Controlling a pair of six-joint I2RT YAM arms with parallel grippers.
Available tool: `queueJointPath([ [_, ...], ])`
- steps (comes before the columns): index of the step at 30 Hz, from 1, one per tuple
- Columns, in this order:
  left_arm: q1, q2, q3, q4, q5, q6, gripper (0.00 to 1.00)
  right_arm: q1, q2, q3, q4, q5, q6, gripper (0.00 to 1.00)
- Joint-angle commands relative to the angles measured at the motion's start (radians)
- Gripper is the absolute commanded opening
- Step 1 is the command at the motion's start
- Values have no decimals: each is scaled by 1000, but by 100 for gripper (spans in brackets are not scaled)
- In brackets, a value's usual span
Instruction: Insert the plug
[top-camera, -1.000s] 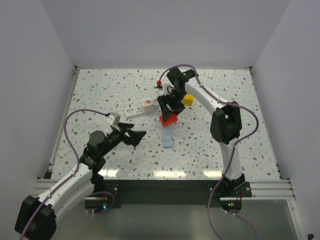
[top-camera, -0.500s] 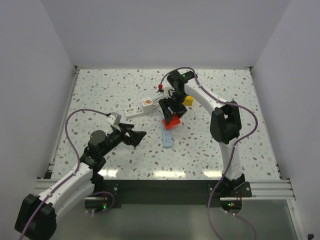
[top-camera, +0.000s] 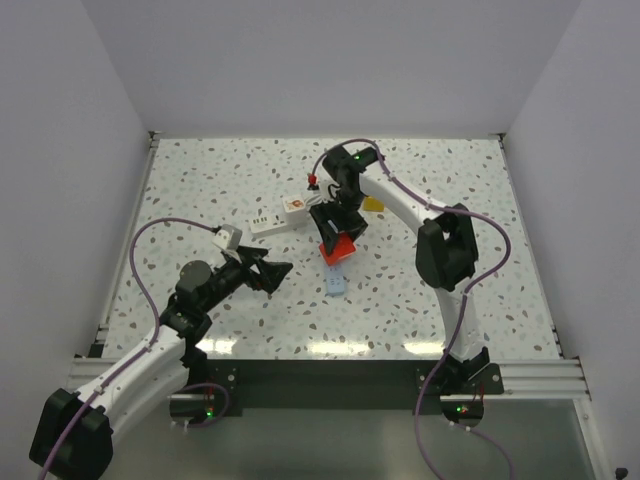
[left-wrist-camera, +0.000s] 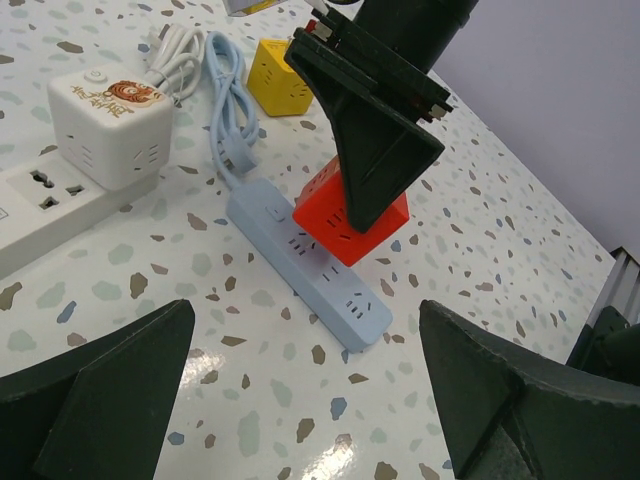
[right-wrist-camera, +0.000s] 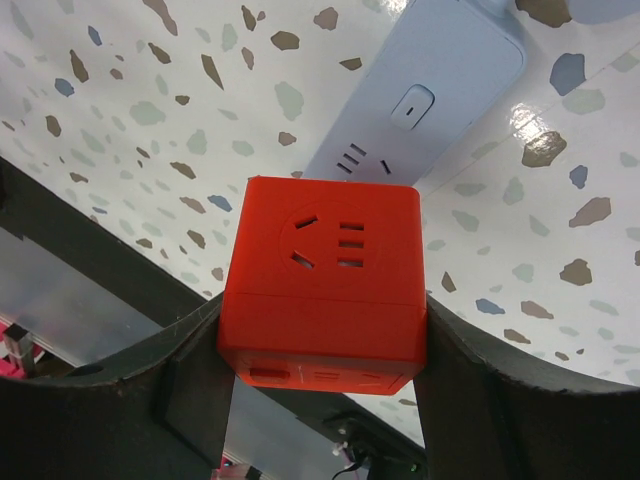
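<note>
A white, speckled desk (top-camera: 450, 200) sits between pale grey walls. From above, the right tool (top-camera: 337, 240) pinches a red cube socket (top-camera: 338, 248) at mid-desk, over the far end of a blue power strip (top-camera: 336, 284). The left tool (top-camera: 278, 268) stands spread, well apart.

From the left wrist, the glossy plastic cube hangs tilted with its underside hidden. Whether it touches the strip is unclear.

From the right wrist, black fingers (right-wrist-camera: 190, 390) clamp two opposite sides, and the near face shows slanted and straight slots.

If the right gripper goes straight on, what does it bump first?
Probably the light blue plastic power strip, just beyond the red plastic socket cube the right gripper holds; depth unclear.
</note>
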Motion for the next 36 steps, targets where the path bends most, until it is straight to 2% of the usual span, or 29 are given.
queueJointPath([
  [1,6,-13,11,31,-4,12,100,8,2,39,-32,36,21,0],
  [36,6,-50,0,22,-4,1,100,34,4,-58,34,131,82,0],
])
